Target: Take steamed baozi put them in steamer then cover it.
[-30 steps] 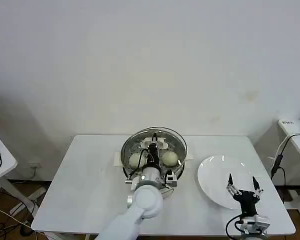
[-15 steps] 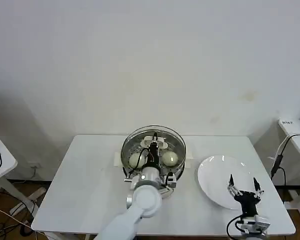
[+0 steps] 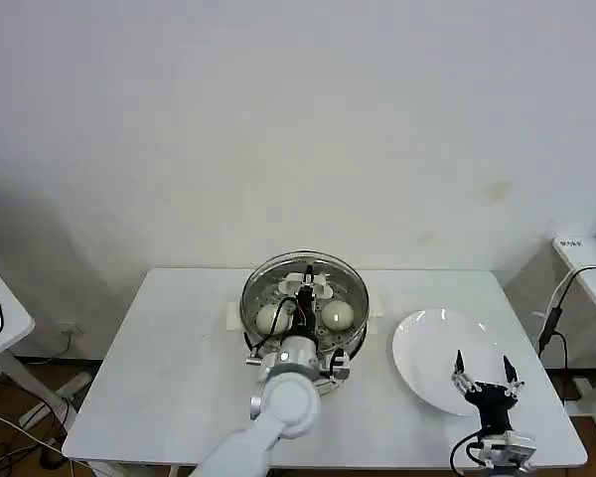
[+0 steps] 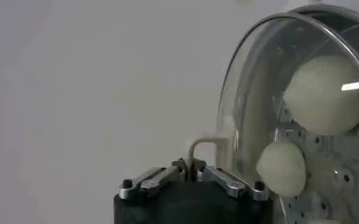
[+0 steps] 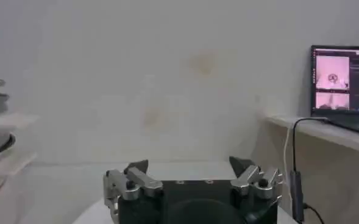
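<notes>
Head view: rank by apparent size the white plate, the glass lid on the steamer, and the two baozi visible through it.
1. Glass lid, roughly level with the white plate; too close to rank.
2. The two steamed baozi, left one and right one, look alike and far smaller.

Even, bright overhead light. Soft shadow darkens the wall [image 3: 70, 248] behind the tabletop's [image 3: 179, 358] left edge. Glare streak on one baozi [image 4: 327, 94] through the glass lid [image 4: 252, 109]. Left wrist foreground soft; right wrist view hazy, washed out.
</notes>
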You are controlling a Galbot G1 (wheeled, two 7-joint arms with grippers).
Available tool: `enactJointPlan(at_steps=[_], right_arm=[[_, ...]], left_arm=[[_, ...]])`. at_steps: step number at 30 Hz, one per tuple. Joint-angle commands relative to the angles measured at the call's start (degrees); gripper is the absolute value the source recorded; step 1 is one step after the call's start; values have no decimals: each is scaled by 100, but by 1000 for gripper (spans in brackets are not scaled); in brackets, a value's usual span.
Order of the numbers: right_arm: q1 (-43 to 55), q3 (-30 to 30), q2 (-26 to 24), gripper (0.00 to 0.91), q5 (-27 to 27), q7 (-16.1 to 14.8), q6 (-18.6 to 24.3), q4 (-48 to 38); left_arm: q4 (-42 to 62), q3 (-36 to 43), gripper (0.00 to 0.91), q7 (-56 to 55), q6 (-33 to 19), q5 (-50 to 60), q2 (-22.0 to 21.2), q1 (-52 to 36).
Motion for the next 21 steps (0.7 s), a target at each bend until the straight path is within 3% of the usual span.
enactJointPlan(at_steps=[1, 21], right_arm=[[2, -9, -11, 907, -15, -3, 9, -16], [1, -22, -32, 907, -61, -9, 18, -7]], left_arm=[[53, -32, 0, -18, -33, 44, 3, 69], [-29, -57, 0, 61, -44, -130, -65, 168]])
